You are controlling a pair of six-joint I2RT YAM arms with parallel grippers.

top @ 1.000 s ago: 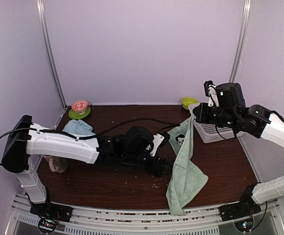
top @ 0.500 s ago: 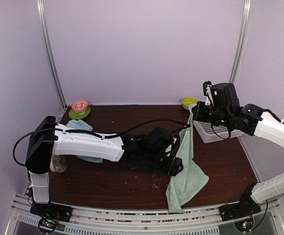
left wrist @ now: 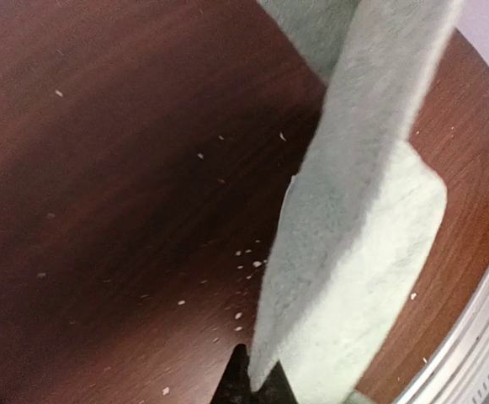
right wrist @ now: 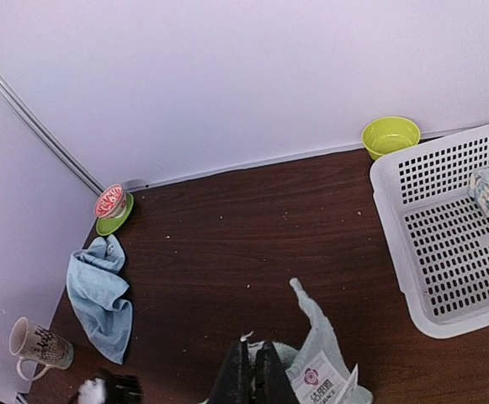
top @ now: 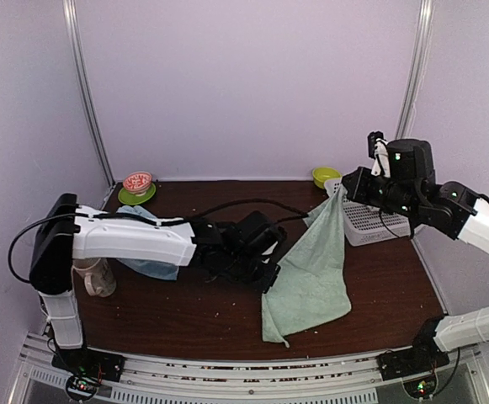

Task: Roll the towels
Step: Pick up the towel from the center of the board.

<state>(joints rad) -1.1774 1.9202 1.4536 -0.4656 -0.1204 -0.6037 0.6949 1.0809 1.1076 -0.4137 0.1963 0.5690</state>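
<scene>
- Top external: sage-green towel [top: 316,269] hung between right tool [top: 343,190], clamped on its upper corner, and left tool [top: 271,280], pinched shut on its side edge; lower end rested on tabletop [top: 185,316].
- Light blue towel [top: 150,268] lay crumpled at left, partly under left arm.
- Around: white basket [top: 370,225] at right, mug [top: 93,278] at left, green bowl [top: 325,176] by back wall.
- Crumb-strewn brown surface; centre open.

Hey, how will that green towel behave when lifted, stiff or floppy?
Probably floppy: the green towel sags in folds between the right gripper and left gripper. Likely light, since two pinched edges carry it. Its lower end may drag on the table.
</scene>
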